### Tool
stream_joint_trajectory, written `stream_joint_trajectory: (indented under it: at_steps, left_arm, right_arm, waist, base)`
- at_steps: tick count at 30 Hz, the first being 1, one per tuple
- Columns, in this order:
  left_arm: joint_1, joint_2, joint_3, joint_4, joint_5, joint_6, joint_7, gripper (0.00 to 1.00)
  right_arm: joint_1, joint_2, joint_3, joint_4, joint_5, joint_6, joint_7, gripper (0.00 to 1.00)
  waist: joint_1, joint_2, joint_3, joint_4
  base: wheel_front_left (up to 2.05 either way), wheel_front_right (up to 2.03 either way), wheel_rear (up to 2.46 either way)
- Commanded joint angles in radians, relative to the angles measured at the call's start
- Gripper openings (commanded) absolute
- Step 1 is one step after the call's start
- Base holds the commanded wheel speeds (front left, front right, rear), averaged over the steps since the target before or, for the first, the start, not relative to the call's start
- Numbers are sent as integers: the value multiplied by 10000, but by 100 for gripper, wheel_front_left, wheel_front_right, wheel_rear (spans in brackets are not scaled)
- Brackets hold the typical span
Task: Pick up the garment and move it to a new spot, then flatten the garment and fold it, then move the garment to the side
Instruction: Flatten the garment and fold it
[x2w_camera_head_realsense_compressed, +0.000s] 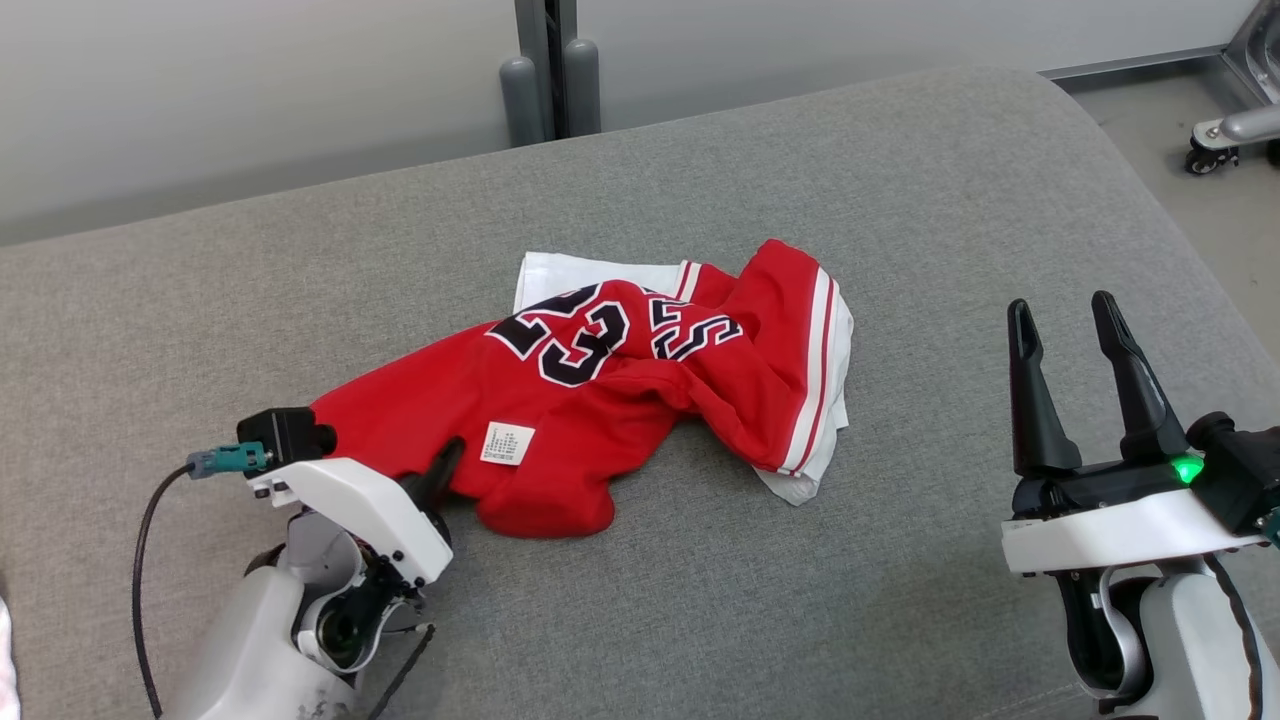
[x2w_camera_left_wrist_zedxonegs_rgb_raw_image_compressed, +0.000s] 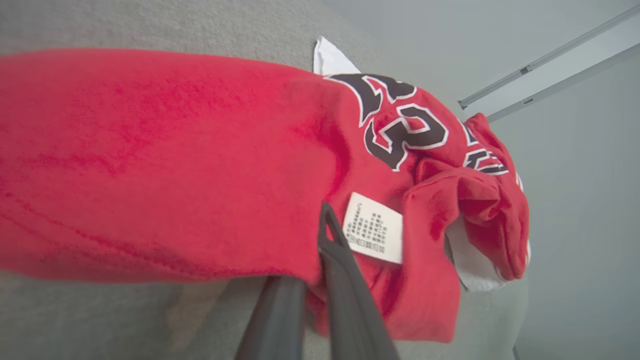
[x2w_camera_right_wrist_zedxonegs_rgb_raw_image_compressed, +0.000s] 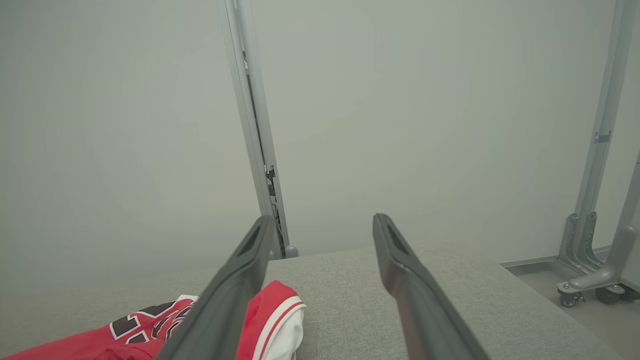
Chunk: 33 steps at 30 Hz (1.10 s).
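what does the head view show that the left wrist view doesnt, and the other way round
Head view extra: the open right end effector, apart from the red jersey, and a castor on the floor. Left wrist view extra: one finger of the shut left end effector beneath the jersey's edge, the other on top. Shared: the jersey, its number 23, white label, grey cushion.
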Motion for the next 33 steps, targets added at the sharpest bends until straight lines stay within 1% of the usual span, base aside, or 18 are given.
stream_joint_trajectory:
  at_steps: [1,5,8,9,11,14,17,18,22,25,29,32,33]
  left_arm:
    - [-162,329,-71,-236,63,-40,199,0]
    - [-403,1124,-153,-807,34,-82,1019,0]
    - [-604,1846,-174,-1118,-142,-96,2066,0]
    - [-604,1846,-174,-1118,-142,-96,2066,0]
    - [-799,2380,-177,-1271,-300,-106,2910,0]
    - [-1138,3134,-67,-1403,-467,-99,3880,0]
    - [-1441,3756,-99,-1350,-282,-49,4400,0]
    - [-1609,3952,-81,-1308,-179,-29,4444,0]
    - [-2163,4376,-185,-1013,229,16,4395,0]
    - [-2721,4689,-324,-724,776,56,3987,0]
    - [-3287,4829,-571,-78,1321,121,3663,0]
    - [-3545,4625,-566,479,1331,123,3353,0]
    - [-3600,4525,-577,666,1250,94,3322,20]
  right_arm:
    - [79,1,-4,8,-5,20,-60,100]
    - [35,4,-6,1,-3,20,-60,100]
    - [-76,2,30,15,17,20,-60,100]
    - [-76,2,30,15,17,20,-60,100]
    - [-164,3,80,-2,23,20,-60,100]
    - [-242,3,70,-51,51,20,-61,100]
    - [-274,11,76,-65,106,20,-61,100]
    - [-303,15,84,-83,108,20,-61,100]
    - [-426,20,93,-87,174,20,-61,100]
    - [-489,25,103,-89,173,20,-61,100]
    - [-598,27,146,74,211,20,-61,100]
    - [-647,26,157,119,175,20,-61,100]
    - [-631,24,155,130,155,20,-61,100]
  waist:
    - [0,0,-11,70]
    - [0,0,33,143]
    - [0,0,88,101]
    - [0,0,88,101]
    - [0,0,152,12]
    - [0,0,311,-161]
    - [0,0,501,-355]
    - [0,0,571,-419]
    - [0,0,824,-638]
    - [0,0,982,-755]
    - [0,0,1088,-816]
    - [0,0,1106,-800]
    - [0,0,1089,-784]
  base:
    - [0,0,0]
    - [0,0,0]
    - [0,0,0]
    - [0,0,0]
    - [0,0,0]
    - [0,0,0]
    - [0,0,0]
    - [0,0,0]
    - [0,0,0]
    - [0,0,0]
    - [0,0,0]
    - [0,0,0]
    - [0,0,0]
